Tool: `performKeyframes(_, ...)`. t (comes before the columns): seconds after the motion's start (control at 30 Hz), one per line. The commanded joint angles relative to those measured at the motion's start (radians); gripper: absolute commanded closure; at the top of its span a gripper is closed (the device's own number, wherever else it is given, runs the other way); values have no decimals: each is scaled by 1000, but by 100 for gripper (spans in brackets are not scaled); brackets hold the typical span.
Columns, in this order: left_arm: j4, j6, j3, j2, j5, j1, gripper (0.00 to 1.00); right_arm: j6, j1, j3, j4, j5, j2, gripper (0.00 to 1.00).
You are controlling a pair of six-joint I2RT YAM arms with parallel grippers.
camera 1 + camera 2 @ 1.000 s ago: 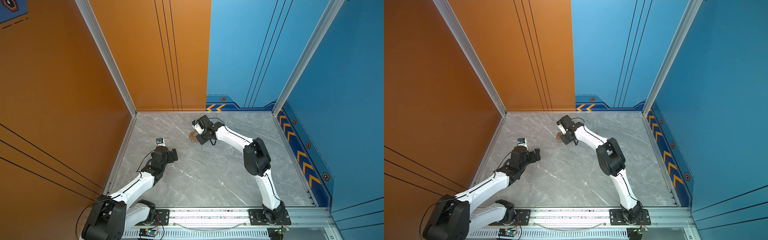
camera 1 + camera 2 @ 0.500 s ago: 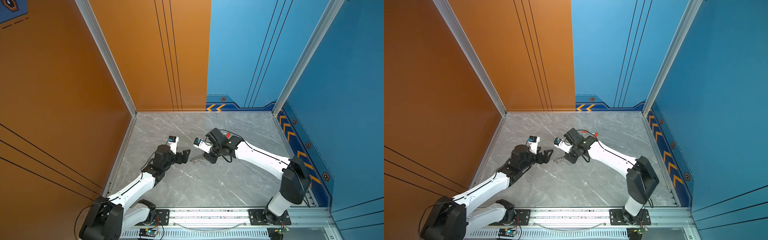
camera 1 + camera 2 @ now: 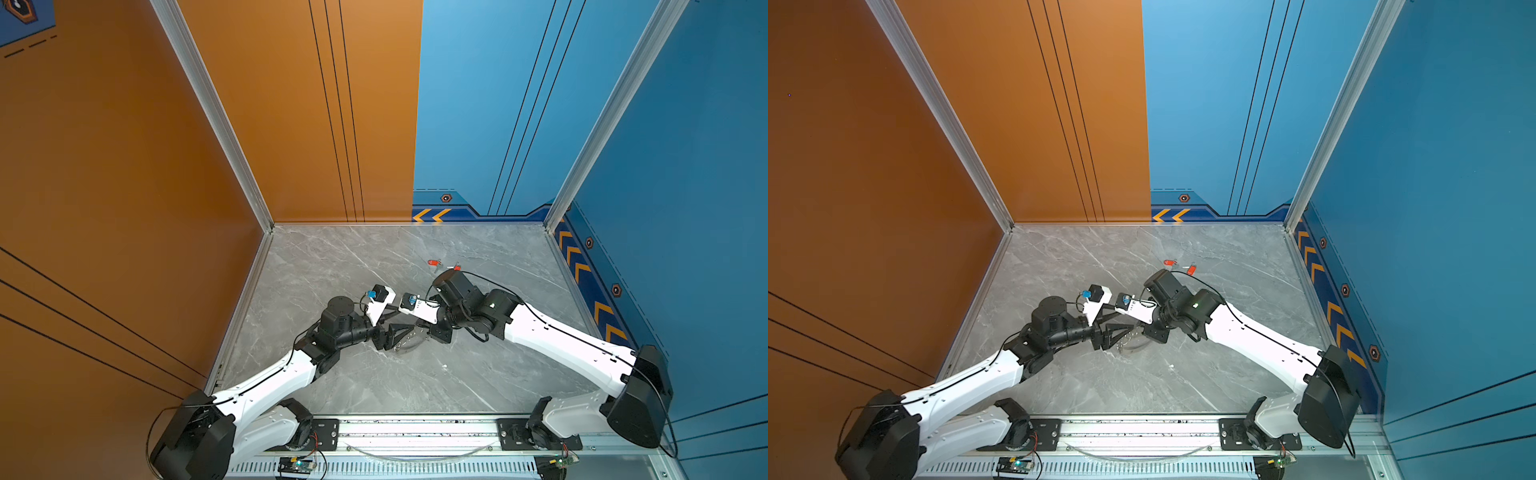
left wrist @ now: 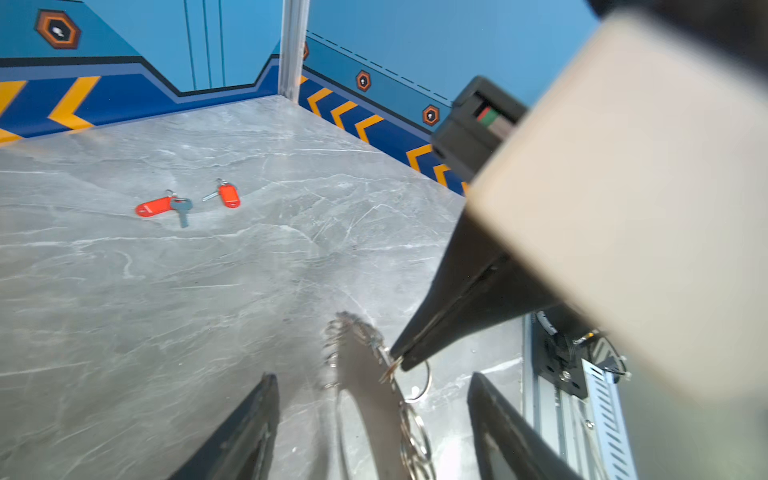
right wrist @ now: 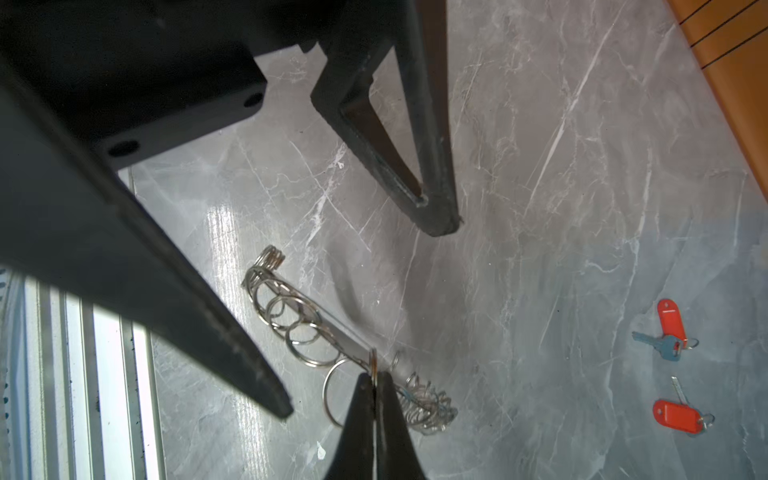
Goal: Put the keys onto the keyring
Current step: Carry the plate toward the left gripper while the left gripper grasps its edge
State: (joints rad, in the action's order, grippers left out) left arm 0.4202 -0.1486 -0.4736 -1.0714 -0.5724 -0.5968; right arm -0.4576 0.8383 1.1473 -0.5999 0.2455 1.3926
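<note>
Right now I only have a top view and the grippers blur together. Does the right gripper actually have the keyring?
Observer: Yes. In the right wrist view the right gripper is shut on one split ring at the edge of the keyring.
Operator: And the left gripper?
Observer: The left gripper is open. Its fingers stand either side of the keyring, with a gap showing on both sides.
Operator: Is any key on it yet?
Observer: No. Both keys lie apart from it on the table, each on its own orange tag.
</note>
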Motion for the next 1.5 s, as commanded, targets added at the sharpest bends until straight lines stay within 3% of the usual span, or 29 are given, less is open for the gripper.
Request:
performKeyframes(0.0,26,35,24,18,-39,0,35,-38,5,-11,20,31,-30,100)
performKeyframes(0.3,26,33,20,-28,-44,41,49,-66,-6,-32,26,83,-39,100)
performKeyframes(0.43,26,52,-10,-115,-122,34,56,-72,-12,-41,30,101,-44,100)
performKeyframes(0.87,40,89,-4,-163,-212,-18,60,-59,-31,-81,87,73,-45,100)
performKeyframes(1.07,46,99,-19,-203,-177,-34,64,-55,-32,-96,98,119,-45,100)
performKeyframes(1.27,61,107,-39,-239,-156,-44,76,-53,-27,-98,87,158,-35,100)
performKeyframes(1.47,70,113,-39,-240,-171,-60,77,-55,-25,-88,78,159,-12,100)
